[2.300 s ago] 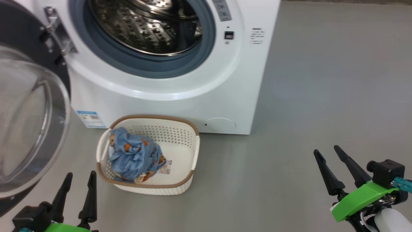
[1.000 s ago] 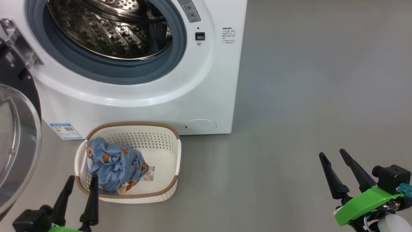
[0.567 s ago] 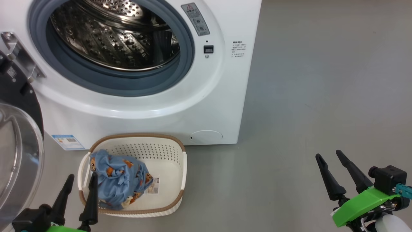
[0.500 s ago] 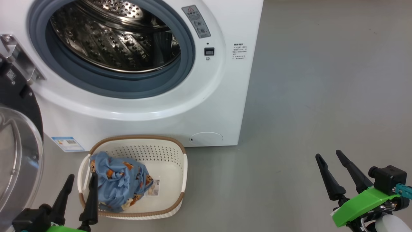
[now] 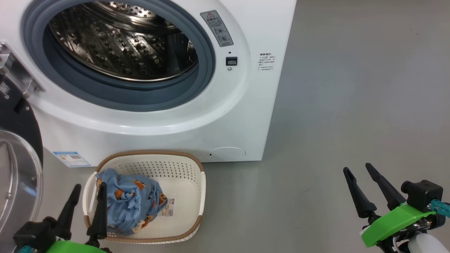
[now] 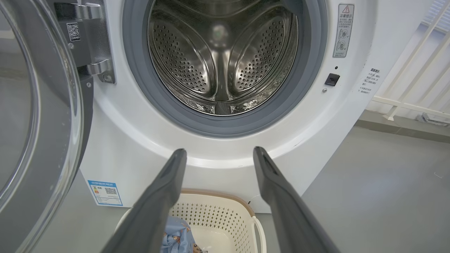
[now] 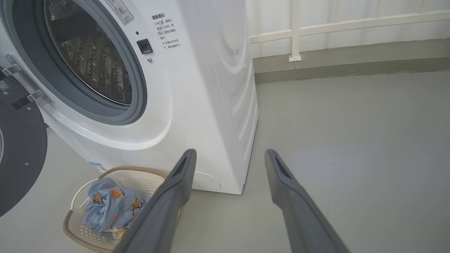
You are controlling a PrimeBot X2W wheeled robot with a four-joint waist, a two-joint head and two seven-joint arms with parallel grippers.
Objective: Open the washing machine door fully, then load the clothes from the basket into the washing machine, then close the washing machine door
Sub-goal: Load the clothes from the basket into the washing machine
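The white washing machine fills the upper left of the head view, its steel drum exposed. Its black door with the glass bowl hangs swung open at the far left; the left wrist view shows the door beside its hinge. On the floor in front stands the cream basket holding the blue printed clothes. My left gripper is open at the basket's left rim, empty. My right gripper is open and empty over bare floor at the lower right. The right wrist view shows the clothes too.
Grey floor stretches to the right of the machine. A white railing and a wall run behind it. A blue energy sticker and a round service flap sit low on the machine's front.
The head camera has shifted, so the machine and basket sit lower in view than a second ago. Both grippers keep their places and stay open.
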